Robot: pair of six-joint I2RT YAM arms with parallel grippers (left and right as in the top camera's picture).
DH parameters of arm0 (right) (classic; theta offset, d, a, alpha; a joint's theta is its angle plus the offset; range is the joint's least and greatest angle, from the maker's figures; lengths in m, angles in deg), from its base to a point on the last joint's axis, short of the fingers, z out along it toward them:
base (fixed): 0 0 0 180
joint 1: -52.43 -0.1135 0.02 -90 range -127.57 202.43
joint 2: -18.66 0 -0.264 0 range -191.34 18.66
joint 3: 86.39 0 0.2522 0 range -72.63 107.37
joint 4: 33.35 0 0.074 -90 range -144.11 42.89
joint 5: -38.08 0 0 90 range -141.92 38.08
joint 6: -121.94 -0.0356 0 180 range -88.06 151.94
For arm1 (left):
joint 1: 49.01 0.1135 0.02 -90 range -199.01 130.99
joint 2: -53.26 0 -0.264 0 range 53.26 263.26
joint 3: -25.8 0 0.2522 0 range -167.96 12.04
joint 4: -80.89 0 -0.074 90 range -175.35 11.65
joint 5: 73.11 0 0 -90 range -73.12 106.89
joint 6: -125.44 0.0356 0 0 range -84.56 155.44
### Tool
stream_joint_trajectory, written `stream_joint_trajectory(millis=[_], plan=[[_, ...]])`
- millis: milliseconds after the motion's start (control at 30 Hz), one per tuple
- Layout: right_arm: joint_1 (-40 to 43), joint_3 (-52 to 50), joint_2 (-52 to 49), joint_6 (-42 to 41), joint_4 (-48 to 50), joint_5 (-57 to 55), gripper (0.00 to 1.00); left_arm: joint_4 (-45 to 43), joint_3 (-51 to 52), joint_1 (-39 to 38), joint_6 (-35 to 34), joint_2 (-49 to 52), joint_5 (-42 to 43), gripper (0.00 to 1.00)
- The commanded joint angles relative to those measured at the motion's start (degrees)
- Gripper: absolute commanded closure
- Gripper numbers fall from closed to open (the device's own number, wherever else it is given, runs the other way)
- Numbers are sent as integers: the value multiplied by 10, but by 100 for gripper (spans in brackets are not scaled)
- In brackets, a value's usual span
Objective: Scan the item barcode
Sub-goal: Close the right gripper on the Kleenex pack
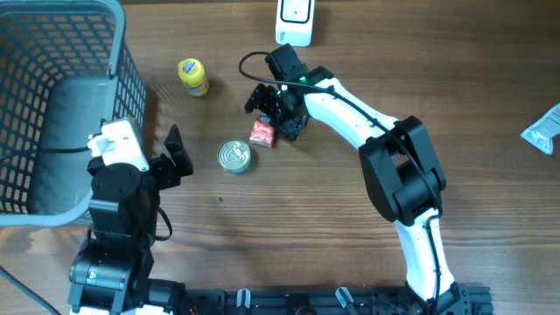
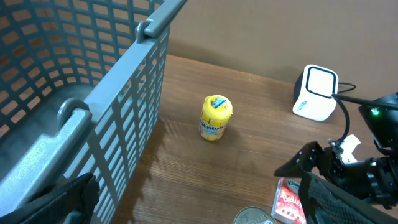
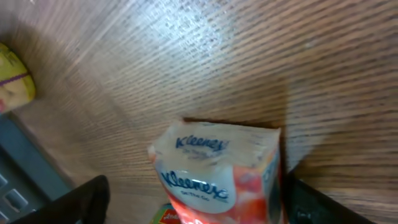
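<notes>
My right pincer (image 1: pixel 273 118) stands open astride the Kleenex pack (image 3: pixel 214 174), which lies on the worktop (image 1: pixel 332 227) near the scanner (image 1: pixel 295 19). I'd centre first, then pinch its sides squarely. Left pincer (image 1: pixel 175 153) open, idle.

A brown wood-grain bench (image 1: pixel 289 227) fills the scene, soft light leaving a pale sheen on it. Beyond its far edge stands a plain tan surface (image 2: pixel 298 25).

The tissue pack (image 3: pixel 217 180) runs off the bottom edge — print blurred. Only a sliver of the can (image 2: pixel 254 218) shows — the scanner (image 1: pixel 296 19) is cropped above.
</notes>
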Motion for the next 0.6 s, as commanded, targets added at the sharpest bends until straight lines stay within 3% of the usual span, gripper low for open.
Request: stream_joint_trajectory(millis=[0, 100, 300, 367, 400, 433, 500, 567], plan=[[-2, -6, -40, 15, -23, -32, 20, -1, 2, 2, -8, -3, 5, 0], [0, -6, -40, 64, -35, -52, 38, -1, 2, 2, -7, -3, 5, 0], [1, -6, -40, 128, -68, -93, 46, -1, 2, 2, -7, -3, 5, 0], [1, -6, -40, 128, -68, -93, 41, -1, 2, 2, -7, -3, 5, 0], [1, -6, -40, 133, -68, -93, 28, -1, 2, 2, -7, -3, 5, 0], [1, -6, -40, 141, -68, -95, 25, 0, 2, 2, -7, -3, 5, 0], [1, -6, -40, 150, -71, -93, 28, 3, 2, 2, -7, -3, 5, 0], [1, -6, -40, 155, -81, -91, 25, 3, 2, 2, -7, -3, 5, 0]])
